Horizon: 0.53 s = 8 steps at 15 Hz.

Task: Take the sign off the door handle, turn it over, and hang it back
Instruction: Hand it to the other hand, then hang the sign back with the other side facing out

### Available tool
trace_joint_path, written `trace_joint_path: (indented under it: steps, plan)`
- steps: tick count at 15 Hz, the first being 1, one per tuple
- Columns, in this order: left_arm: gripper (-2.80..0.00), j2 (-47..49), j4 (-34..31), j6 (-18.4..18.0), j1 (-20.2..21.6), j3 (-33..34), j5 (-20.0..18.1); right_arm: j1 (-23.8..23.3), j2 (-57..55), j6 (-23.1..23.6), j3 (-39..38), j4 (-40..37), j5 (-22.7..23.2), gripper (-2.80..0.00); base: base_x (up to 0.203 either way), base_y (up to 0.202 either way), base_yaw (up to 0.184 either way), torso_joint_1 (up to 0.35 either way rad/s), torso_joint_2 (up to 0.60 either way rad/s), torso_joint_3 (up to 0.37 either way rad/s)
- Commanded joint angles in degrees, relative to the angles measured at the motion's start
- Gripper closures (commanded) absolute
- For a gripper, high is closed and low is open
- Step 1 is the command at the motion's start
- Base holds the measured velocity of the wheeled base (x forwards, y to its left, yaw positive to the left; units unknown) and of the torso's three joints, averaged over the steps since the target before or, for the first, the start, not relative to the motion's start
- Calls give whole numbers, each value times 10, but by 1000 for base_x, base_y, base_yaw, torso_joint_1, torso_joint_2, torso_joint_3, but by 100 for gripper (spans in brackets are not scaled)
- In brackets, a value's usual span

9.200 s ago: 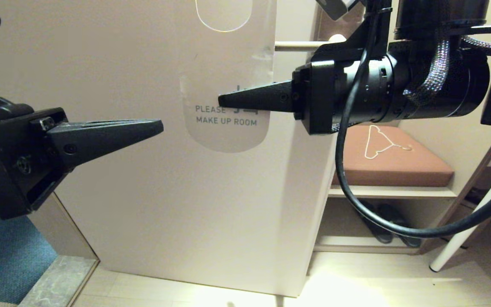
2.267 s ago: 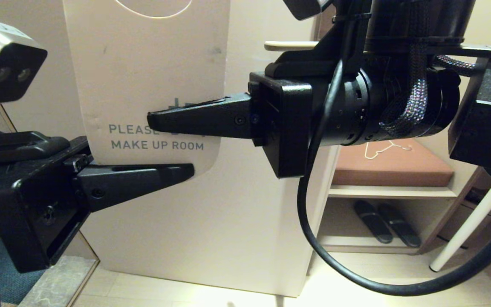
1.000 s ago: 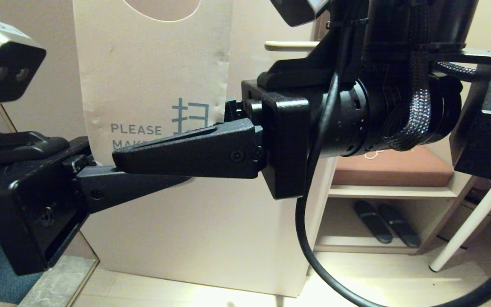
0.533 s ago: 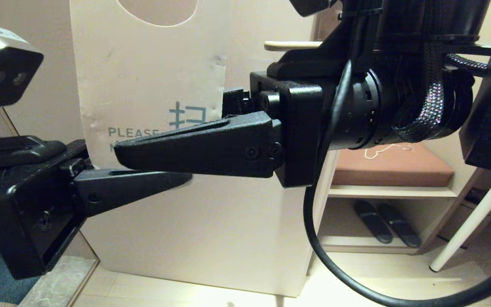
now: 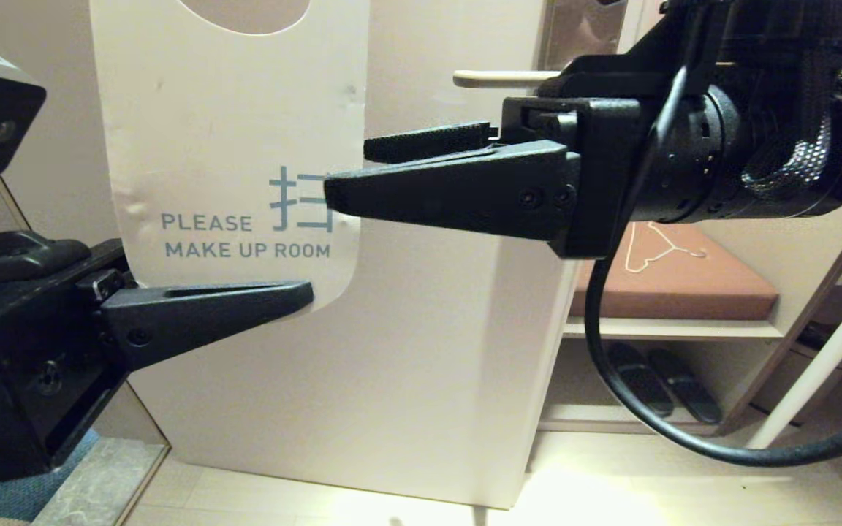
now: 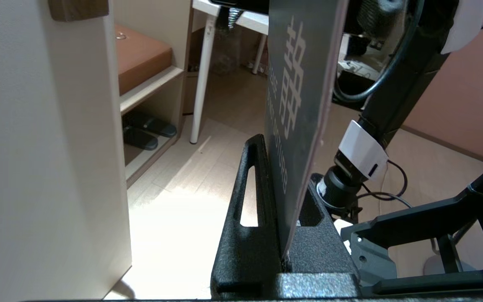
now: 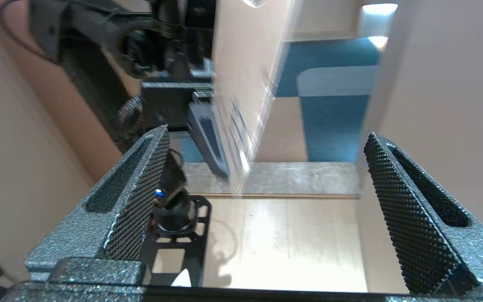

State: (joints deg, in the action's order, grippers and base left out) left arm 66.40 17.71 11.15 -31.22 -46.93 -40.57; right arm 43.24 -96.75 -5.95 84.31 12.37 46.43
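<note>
The sign (image 5: 231, 146) hangs upright in front of the door with its white "PLEASE MAKE UP ROOM" side towards the head camera. My left gripper (image 5: 308, 294) is shut on its bottom edge. In the left wrist view the sign (image 6: 304, 84) shows its grey-blue side, clamped in the left gripper (image 6: 283, 167). My right gripper (image 5: 346, 172) is open and empty at the sign's right edge. In the right wrist view the right gripper (image 7: 266, 133) has its jaws wide apart, with the sign (image 7: 241, 84) edge-on ahead of them. The beige door handle (image 5: 498, 75) sticks out at the upper right, bare.
The beige door panel (image 5: 392, 380) fills the middle. To its right is a shelf with a brown cushion (image 5: 684, 285) bearing a white wire hanger (image 5: 655, 248). Slippers (image 5: 647, 387) lie below the shelf. A white table leg (image 5: 808, 380) is at the far right and a stone threshold (image 5: 99, 482) at the lower left.
My right gripper, which held the sign at first, has let go and drawn back to the right and up, off the lettering. My left gripper now holds the sign, shifted slightly left.
</note>
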Motion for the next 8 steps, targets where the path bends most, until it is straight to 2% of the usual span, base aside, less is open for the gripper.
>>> trace_joint_path:
  steps: [1, 5, 8]
  plan:
    - [0, -7, 1, 1, 5, 1, -2, -18, 33, 0, -22, 1, -2, -280, 0, 0, 0, 0, 0, 0]
    - [0, -26, 1, 0, 7, 15, 4, -49, 88, -1, -66, 1, -17, -280, 0, 0, 0, 0, 0, 0]
    - [0, -43, 1, 0, 7, 23, 19, -61, 118, -1, -98, 1, -68, -280, 0, 0, 0, 0, 0, 0]
